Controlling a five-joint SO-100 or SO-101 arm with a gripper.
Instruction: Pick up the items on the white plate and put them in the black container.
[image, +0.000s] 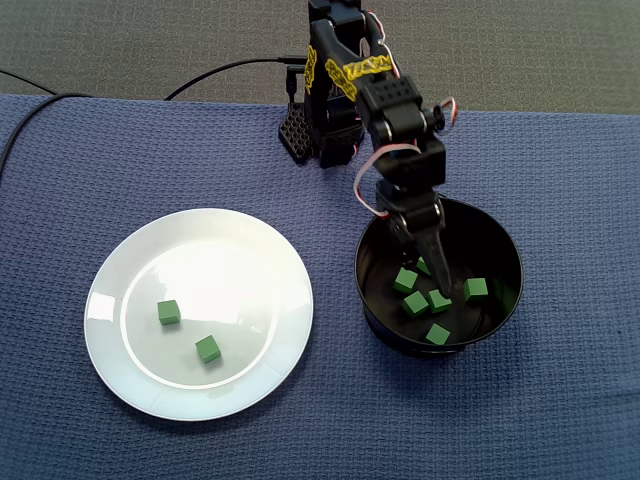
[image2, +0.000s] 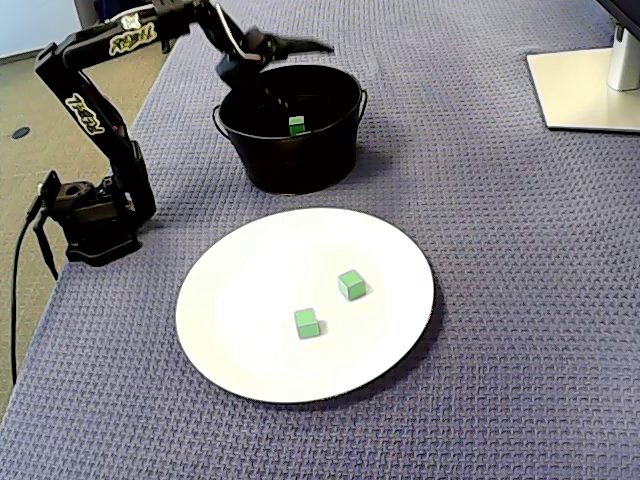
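Note:
Two green cubes (image: 168, 312) (image: 208, 348) lie apart on the white plate (image: 235, 255) at the left of a fixed view; the same cubes (image2: 351, 284) (image2: 307, 322) show on the plate (image2: 250, 270) in both fixed views. The black container (image: 512, 250) stands to the plate's right and holds several green cubes (image: 475, 289). My gripper (image: 432, 268) hangs over the container's near-left part, fingers pointing down into it, slightly open and empty. From the side, the gripper (image2: 322, 46) hovers just above the container (image2: 290, 165), where one cube (image2: 297, 124) shows.
The arm's base (image2: 90, 215) is clamped at the cloth's edge behind the container. A cable (image: 220, 72) runs off across the back. A white monitor foot (image2: 585, 90) sits at the far right corner. A blue woven cloth covers the table.

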